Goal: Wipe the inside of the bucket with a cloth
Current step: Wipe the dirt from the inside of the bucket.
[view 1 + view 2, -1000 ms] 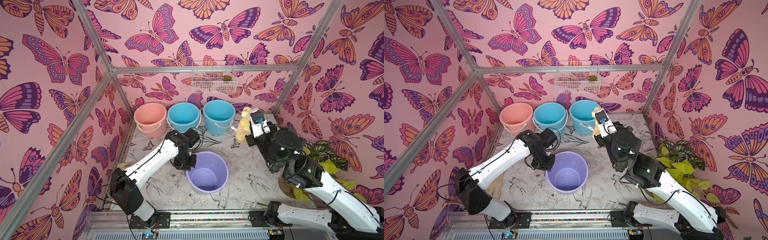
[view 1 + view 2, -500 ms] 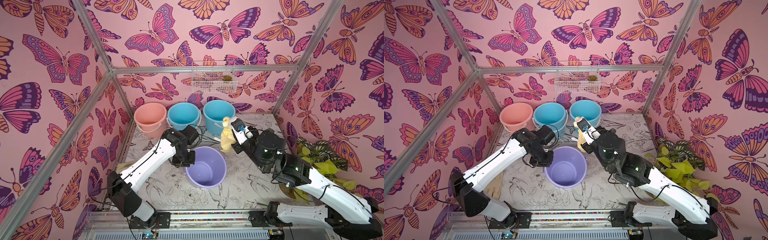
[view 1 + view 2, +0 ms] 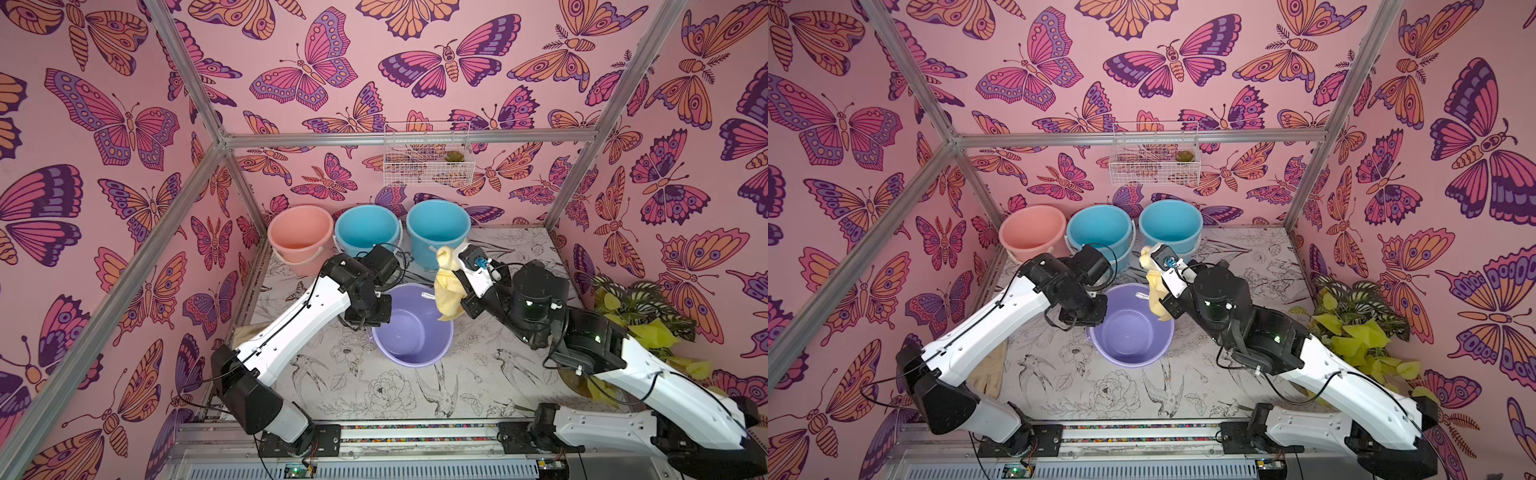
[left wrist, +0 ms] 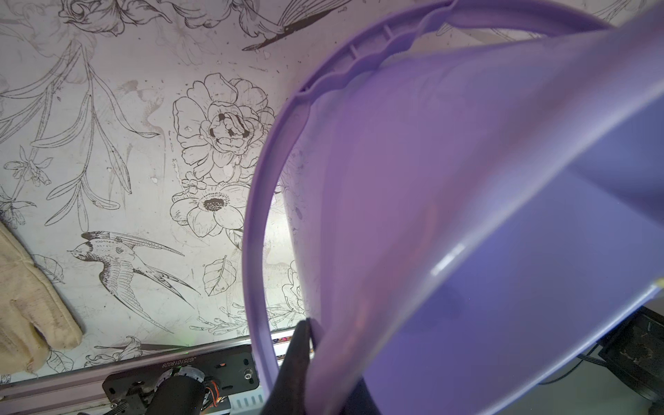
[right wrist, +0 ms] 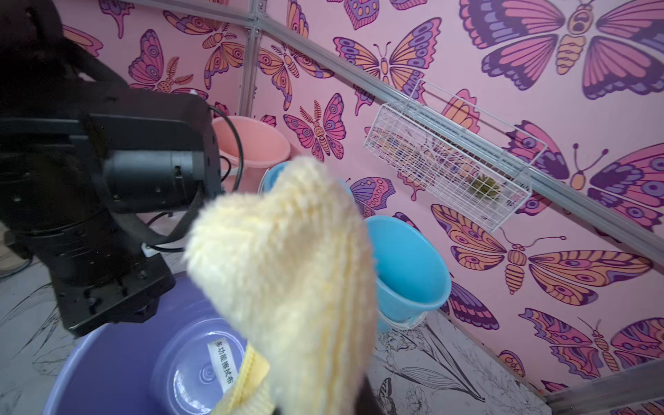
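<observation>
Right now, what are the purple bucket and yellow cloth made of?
The round purple bucket looks like smooth, glossy plastic: its wall glints and its rim is moulded. The pale yellow cloth seems a fuzzy microfibre or terry fabric: fluffy ribbed pile.

yellow cloth (image 3: 1155, 291) over purple bucket (image 3: 1125, 334) rim

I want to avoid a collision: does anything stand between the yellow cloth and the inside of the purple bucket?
Nothing visible does. The cloth hangs from the right gripper above the purple bucket at its rim, and the mouth lies open below. The left gripper holds the opposite rim, at the mouth's edge.
</observation>
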You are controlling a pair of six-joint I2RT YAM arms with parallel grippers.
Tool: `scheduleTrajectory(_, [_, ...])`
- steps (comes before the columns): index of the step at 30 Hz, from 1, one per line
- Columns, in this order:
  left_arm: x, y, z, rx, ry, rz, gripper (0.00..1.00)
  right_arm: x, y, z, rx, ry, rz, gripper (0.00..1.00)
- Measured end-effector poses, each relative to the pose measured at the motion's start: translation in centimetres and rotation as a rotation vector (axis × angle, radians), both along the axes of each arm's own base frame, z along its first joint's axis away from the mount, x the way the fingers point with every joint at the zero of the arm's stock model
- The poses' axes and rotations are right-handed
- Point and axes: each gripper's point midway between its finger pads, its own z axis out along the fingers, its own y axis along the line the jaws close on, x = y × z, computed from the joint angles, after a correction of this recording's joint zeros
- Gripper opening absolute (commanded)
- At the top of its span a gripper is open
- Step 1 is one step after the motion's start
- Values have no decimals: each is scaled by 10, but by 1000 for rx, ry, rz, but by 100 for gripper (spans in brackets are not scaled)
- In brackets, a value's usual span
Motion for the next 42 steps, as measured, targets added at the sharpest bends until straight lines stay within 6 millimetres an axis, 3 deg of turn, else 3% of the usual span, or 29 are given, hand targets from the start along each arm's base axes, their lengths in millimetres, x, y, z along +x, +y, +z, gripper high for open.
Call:
scheduleTrajectory(8, [0, -5, 1, -37, -12, -10, 0, -14, 29, -17, 41, 100, 138, 0])
scheduleTrajectory(11, [-2, -5, -3, -33, -1, -11, 0, -15, 35, -32, 43, 137, 154, 0])
scheduleTrajectory(19, [-1, -7, -7, -45, -4, -13, 0, -17, 56, -128, -154, 260, 221, 0])
scheduleTrajectory(24, [-2, -9, -10, -53, -8, -22, 0, -24, 54, -187, -367, 240, 316, 0])
scheduleTrajectory(38, [-10, -18, -21, -72, 1, -84, 0, -23, 81, -282, -681, 171, 778, 0])
scheduleTrajectory(42, [-12, -16, -24, -56, -2, -107, 0, -13, 93, -301, -758, 121, 852, 0])
